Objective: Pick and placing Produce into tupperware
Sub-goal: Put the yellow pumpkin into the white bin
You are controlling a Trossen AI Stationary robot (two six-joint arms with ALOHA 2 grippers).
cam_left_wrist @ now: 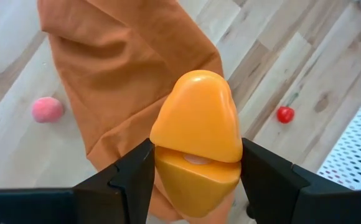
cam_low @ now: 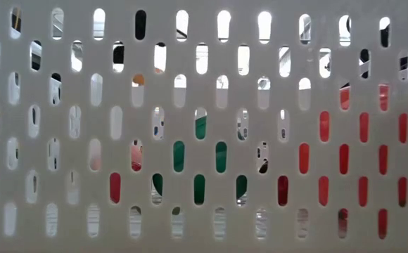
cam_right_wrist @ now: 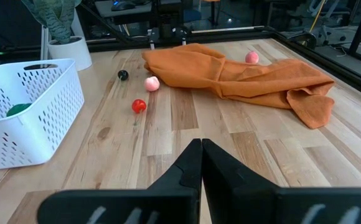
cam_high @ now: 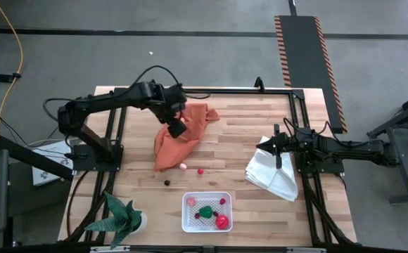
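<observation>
My left gripper (cam_high: 177, 129) hangs over the orange cloth (cam_high: 183, 137) and is shut on an orange toy piece (cam_left_wrist: 196, 124) made of two halves. The white perforated container (cam_high: 206, 211) stands near the table's near edge, with a green piece (cam_high: 205, 211) and a red piece (cam_high: 222, 223) inside. A pink piece (cam_high: 183, 166), a red cherry (cam_high: 200, 171) and a dark berry (cam_high: 167, 182) lie loose on the wood between cloth and container. My right gripper (cam_right_wrist: 200, 149) is shut and waits over the white folded cloth (cam_high: 273, 172). My left gripper pinches the orange toy piece between its two fingers (cam_left_wrist: 131, 177), one on each flank of the lower half (cam_left_wrist: 196, 180). The rounded upper half (cam_left_wrist: 199, 112) sticks out past the fingertips. The fingers point down at the orange cloth, and the piece looks lifted clear of it.
A potted plant (cam_high: 123, 218) stands at the near left corner beside the container. Another pink piece (cam_right_wrist: 251, 57) lies at the cloth's far side. The low view looks through the container's slotted wall (cam_low: 204, 126) at green and red pieces. Bare wood lies between container and right arm.
</observation>
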